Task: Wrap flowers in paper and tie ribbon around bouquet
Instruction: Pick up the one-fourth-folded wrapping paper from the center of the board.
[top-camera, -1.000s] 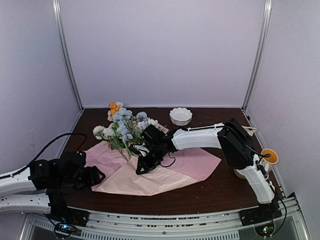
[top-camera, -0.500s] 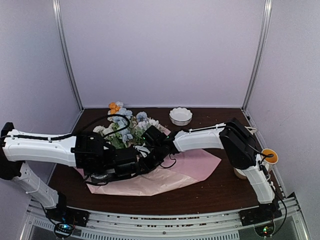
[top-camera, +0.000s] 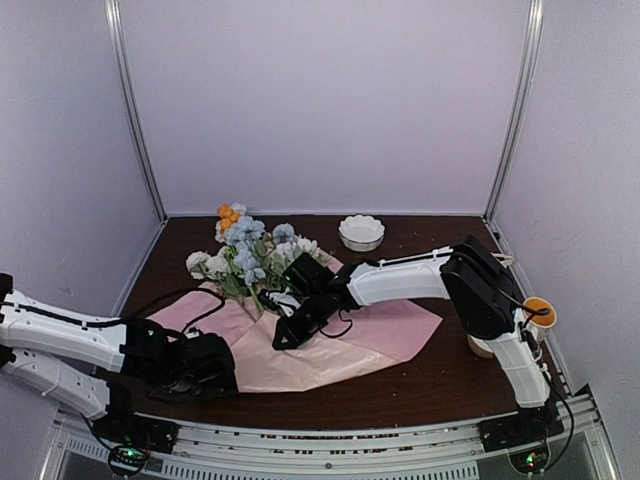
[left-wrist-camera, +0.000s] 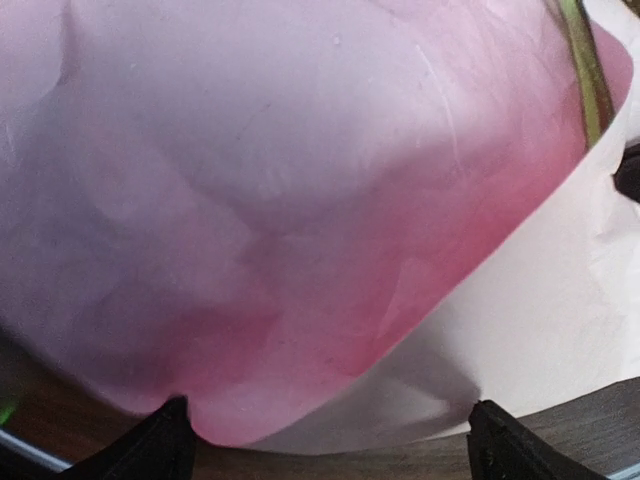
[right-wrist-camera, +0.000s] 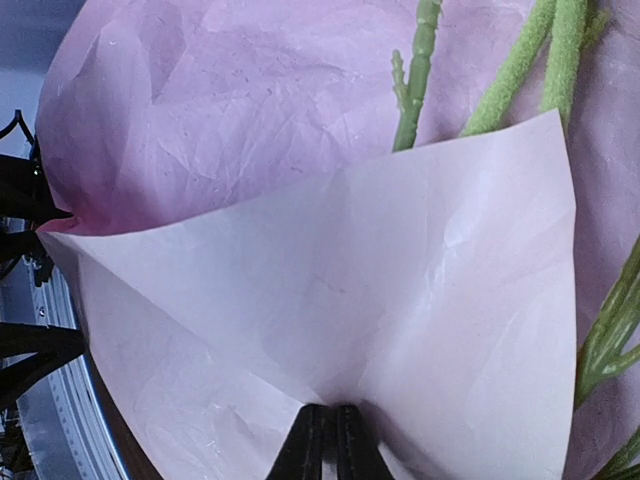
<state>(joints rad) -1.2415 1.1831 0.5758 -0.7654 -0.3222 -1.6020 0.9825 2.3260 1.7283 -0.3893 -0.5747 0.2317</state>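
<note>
Checking my feed: the paper (top-camera: 390, 325) is spread out on the dark surface (top-camera: 430, 385). The flowers (top-camera: 245, 255) lie across its far left corner, with the blooms hanging past the paper's edge and the green stems (right-wrist-camera: 415, 70) on the sheet. Right fingers (right-wrist-camera: 322, 445) are pinched tight on a folded-over flap near the middle of the paper, holding it down over the stem ends. Left fingers (top-camera: 218, 368) are spread wide at the paper's near left edge. A curl of the sheet sits just in front of them, but they're gripping nothing. A white bowl (top-camera: 361, 232) sits beyond the paper's far edge.
</note>
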